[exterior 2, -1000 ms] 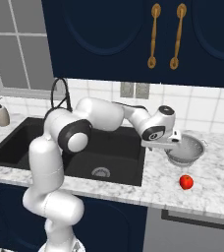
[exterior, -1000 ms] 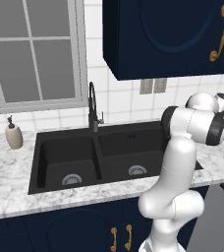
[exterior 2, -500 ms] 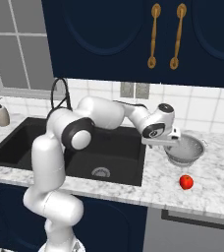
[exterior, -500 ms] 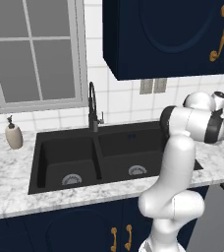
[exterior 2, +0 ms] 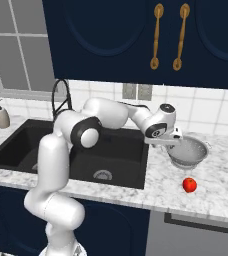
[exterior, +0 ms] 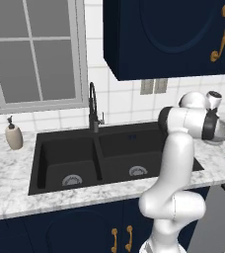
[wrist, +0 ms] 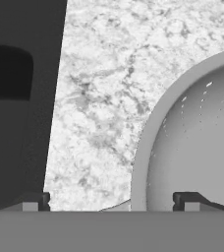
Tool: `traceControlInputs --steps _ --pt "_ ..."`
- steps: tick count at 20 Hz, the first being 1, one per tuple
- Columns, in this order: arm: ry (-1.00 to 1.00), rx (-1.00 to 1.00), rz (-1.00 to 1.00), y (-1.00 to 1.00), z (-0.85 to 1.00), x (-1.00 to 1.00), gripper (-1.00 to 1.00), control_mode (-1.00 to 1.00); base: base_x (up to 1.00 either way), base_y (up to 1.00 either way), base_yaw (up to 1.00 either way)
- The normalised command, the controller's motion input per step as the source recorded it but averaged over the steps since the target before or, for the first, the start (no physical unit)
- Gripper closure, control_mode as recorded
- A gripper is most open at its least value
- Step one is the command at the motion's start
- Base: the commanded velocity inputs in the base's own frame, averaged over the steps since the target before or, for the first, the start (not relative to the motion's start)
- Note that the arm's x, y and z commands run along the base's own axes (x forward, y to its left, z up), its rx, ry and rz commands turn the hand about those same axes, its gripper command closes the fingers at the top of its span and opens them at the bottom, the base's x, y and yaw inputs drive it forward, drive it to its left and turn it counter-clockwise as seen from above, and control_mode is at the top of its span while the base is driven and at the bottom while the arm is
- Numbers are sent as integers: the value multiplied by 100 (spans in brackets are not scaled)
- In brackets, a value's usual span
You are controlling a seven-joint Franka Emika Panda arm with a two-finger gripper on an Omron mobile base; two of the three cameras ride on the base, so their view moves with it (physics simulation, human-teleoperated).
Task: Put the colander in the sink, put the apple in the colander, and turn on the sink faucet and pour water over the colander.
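I have the arm reaching right across the sink (exterior 2: 16, 150), elbow bent, wrist turned down over the tabletop (exterior 2: 161, 187). The hand (exterior 2: 174, 145) hangs at the colander's (exterior 2: 188, 152) near rim, fingers spread wide: in the hand view one fingertip (wrist: 31, 201) is outside over marble, the other inside the bowl. The colander sits right of the sink. The apple (exterior 2: 189, 185) lies just in front of it.

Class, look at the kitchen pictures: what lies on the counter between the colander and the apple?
Nothing: in the right base view, bare marble counter separates the colander from the apple in front of it.
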Motion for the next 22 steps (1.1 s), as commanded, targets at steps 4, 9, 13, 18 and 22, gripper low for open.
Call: traceControlInputs --steps 4,9,13,18,22 --pt "0 0 0 -14 -20 27 -100 -100 0 0 0" --pt "0 0 0 -8 -11 1 -100 -100 0 0 0" --pt "0 0 0 0 -3 -3 -100 -100 0 0 0" --pt "1 0 0 0 -5 -19 -100 -100 0 0 0" --pt "2 -2 0 0 -11 -20 -100 -100 0 0 0"
